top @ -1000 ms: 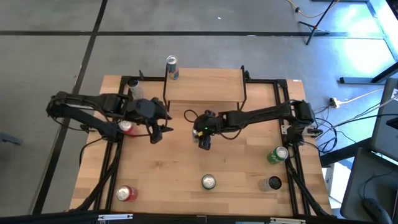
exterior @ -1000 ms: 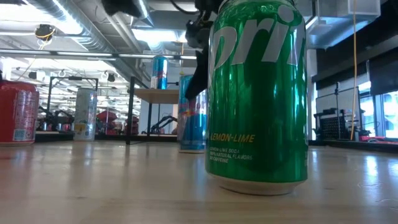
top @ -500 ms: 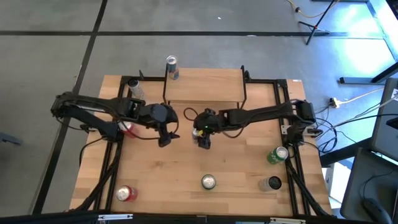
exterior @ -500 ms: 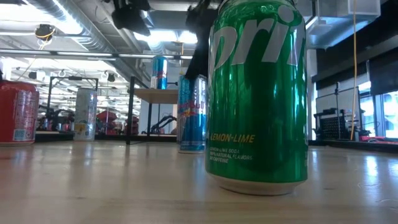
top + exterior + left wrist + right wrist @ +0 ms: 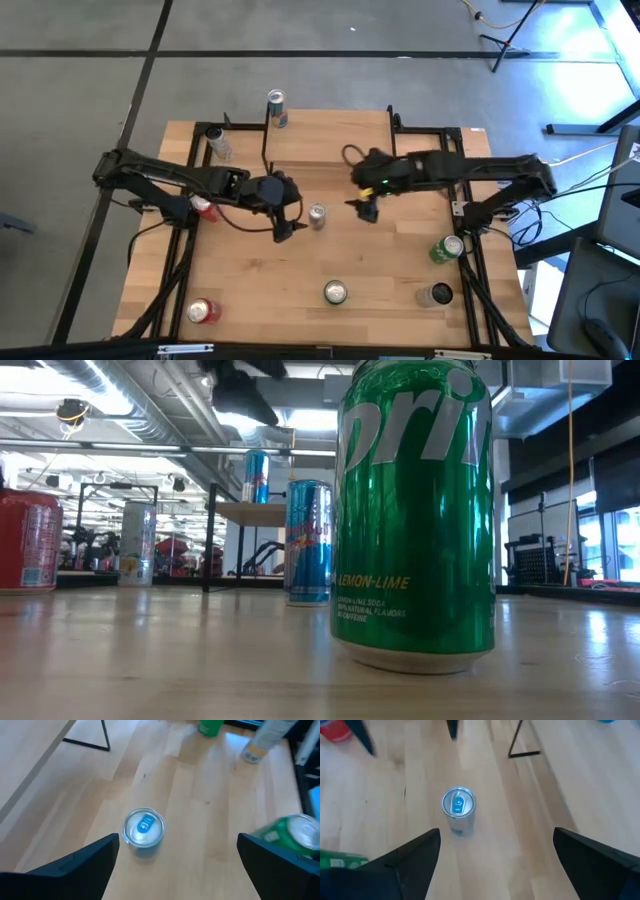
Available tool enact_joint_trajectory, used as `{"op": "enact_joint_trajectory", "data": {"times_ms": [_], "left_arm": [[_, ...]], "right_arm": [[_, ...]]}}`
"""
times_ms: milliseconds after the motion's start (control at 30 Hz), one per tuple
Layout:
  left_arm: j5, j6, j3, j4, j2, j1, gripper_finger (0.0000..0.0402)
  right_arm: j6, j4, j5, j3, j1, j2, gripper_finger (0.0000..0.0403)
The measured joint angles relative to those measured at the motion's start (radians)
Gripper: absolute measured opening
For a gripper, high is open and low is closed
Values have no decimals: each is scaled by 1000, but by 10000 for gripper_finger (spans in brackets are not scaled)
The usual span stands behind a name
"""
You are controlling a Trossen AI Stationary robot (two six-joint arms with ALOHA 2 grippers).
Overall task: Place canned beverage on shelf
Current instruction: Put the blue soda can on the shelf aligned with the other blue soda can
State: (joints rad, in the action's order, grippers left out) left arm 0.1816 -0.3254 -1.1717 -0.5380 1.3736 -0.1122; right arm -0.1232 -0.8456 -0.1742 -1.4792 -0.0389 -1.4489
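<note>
Wooden surface (image 5: 380, 270) fills the middle of the high view, with both dark arms reaching in over it from either side. At its far edge stands the shelf (image 5: 330, 135), a light plank on thin black legs, and one blue can (image 5: 276, 108) stands at the shelf's far left corner.

Next in size come the arms. The left pincer (image 5: 285, 225) hangs over the surface in front of the shelf's left half; its fingers (image 5: 75, 865) are spread wide and hold nothing. The right pincer (image 5: 366, 207) hovers in front of the shelf's right half, its fingers (image 5: 405, 855) also spread wide and empty.

Between the two pincers stands the blue slim can (image 5: 317, 215), upright on the surface, just in front of the shelf and not on it. It sits just beside the left pincer's tips and a little farther from the right one, touched by neither. Both wrist views look down on its silver lid with the blue tab, the can standing free ahead of each open pair of fingers. In the low view it stands upright in front of the shelf.

Other cans are scattered around: a green can (image 5: 334, 292) near the front middle, another green can (image 5: 447, 248) at the right, a dark-topped can (image 5: 437, 295) near it, a red can (image 5: 202, 311) at the front left, a second red can (image 5: 203, 206) under the left arm, and a silver can (image 5: 217, 142) at the far left.
</note>
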Motion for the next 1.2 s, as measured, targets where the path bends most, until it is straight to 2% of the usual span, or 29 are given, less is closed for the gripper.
{"op": "enact_joint_trajectory", "data": {"times_ms": [300,467,833,1000,1200], "left_arm": [[-3,-6,0,77,125,39,393],[37,-12,0,86,185,51,393],[-35,-24,0,109,311,89,386],[-50,0,0,109,322,100,343],[-61,43,0,133,320,119,249]], "right_arm": [[9,-204,-2,1,0,129,374],[54,-229,-26,1,0,175,374],[79,-239,-51,1,0,192,374],[75,-235,-48,1,0,191,374],[67,-235,-45,1,0,189,374]]}}
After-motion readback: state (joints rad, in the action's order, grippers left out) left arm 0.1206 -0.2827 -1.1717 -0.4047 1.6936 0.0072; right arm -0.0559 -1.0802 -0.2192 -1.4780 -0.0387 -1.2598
